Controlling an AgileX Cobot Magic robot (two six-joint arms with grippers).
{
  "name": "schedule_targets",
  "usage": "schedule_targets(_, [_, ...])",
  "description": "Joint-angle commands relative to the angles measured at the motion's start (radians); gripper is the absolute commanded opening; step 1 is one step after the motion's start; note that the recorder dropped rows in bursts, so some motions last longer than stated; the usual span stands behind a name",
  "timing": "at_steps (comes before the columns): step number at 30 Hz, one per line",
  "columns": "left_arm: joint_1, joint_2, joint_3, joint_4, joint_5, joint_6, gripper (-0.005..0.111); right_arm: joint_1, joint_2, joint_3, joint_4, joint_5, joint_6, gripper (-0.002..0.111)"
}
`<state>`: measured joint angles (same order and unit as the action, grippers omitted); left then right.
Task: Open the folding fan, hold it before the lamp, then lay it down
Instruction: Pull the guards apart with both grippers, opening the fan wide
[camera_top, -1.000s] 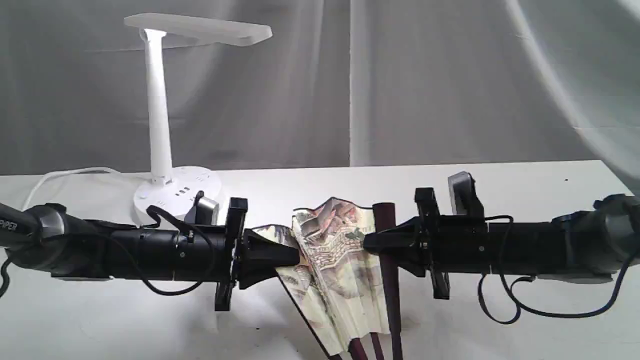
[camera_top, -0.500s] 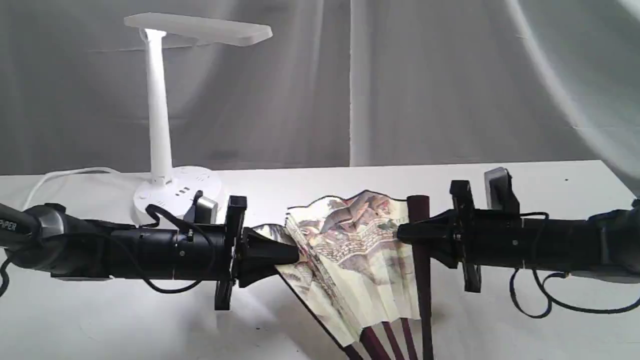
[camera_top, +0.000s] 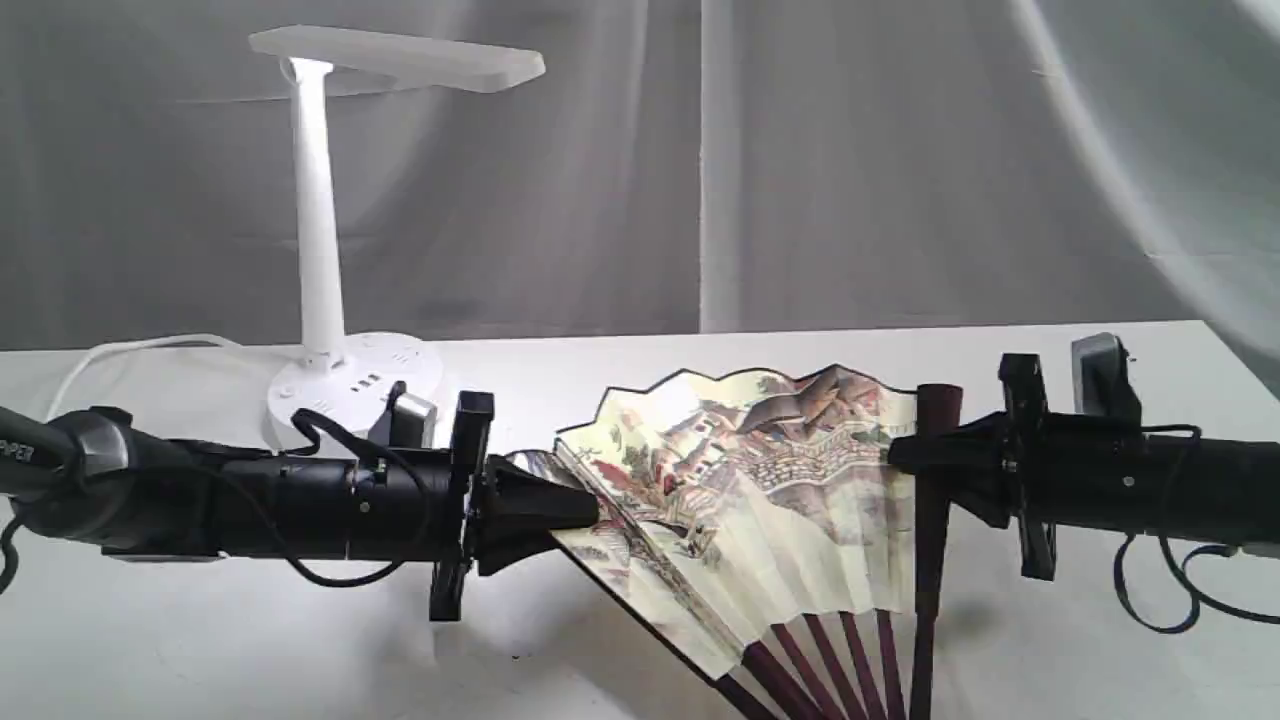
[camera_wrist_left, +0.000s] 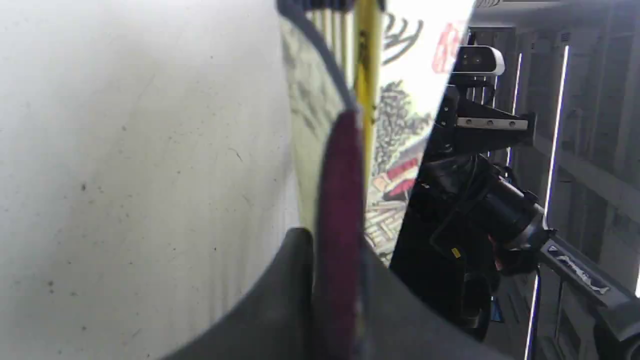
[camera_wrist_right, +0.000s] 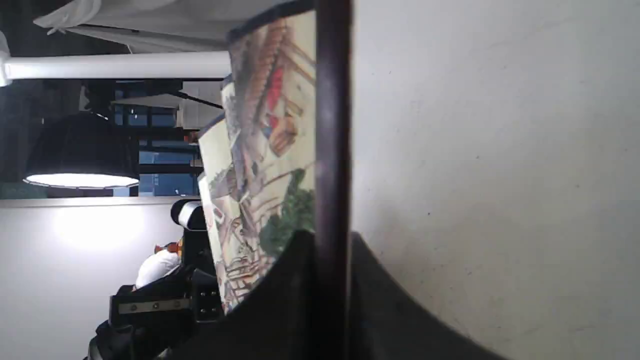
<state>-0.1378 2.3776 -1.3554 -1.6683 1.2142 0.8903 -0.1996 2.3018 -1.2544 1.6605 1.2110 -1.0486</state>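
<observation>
Exterior view: folding fan (camera_top: 760, 480) low in the centre of the frame, leaf partly spread, painted side toward the camera, rib ends cut off by the lower edge; contact with the table (camera_top: 1100, 640) not decidable. At its left edge, left gripper (camera_top: 590, 510) clamped shut on the slanted end rib (camera_top: 640, 612); at its right edge, right gripper (camera_top: 895, 455) clamped shut on the upright maroon end rib (camera_top: 925, 560). Only here: lamp (camera_top: 320, 230) whole, bar head in the upper left of the frame, round base on the table behind the left arm (camera_top: 250, 495), white cord (camera_top: 130, 350) trailing to the left edge; fan off to its right, apart from it. Left wrist view only: black brush writing (camera_wrist_left: 400, 35) and a red seal (camera_wrist_left: 447, 47) on the leaf, a small white camera (camera_wrist_left: 477, 60) on a bracket, dark shelving (camera_wrist_left: 590, 150) with bright vertical strips beyond. Right wrist view only: a lit black dome shade (camera_wrist_right: 80, 160) and blue panes past the lamp's stem. Surface: white, matte, faintly speckled and scuffed in both wrist views, soft shadows under the arms in the exterior view. Backdrop: grey curtain (camera_top: 850, 170) in hanging folds across the whole rear.
</observation>
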Motion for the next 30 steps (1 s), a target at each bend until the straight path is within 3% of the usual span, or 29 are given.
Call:
schedule_targets(1, [0.011, 0.0, 0.001, 0.041, 0.007, 0.008, 0.0, -0.037, -0.011, 0.002, 0.001, 0.01, 0.003, 0.0])
schedule_targets(11, [0.111, 0.0, 0.003, 0.062, 0.007, 0.008, 0.0, -0.095, -0.011, 0.002, 0.019, 0.01, -0.001, 0.0])
schedule_targets(21, [0.144, 0.0, 0.003, 0.092, 0.007, 0.0, 0.0, -0.129, -0.011, 0.002, 0.021, 0.01, -0.008, 0.0])
schedule_targets(30, [0.195, -0.008, 0.003, 0.108, 0.007, -0.124, 0.0, -0.159, -0.011, 0.002, 0.026, 0.01, 0.021, 0.0])
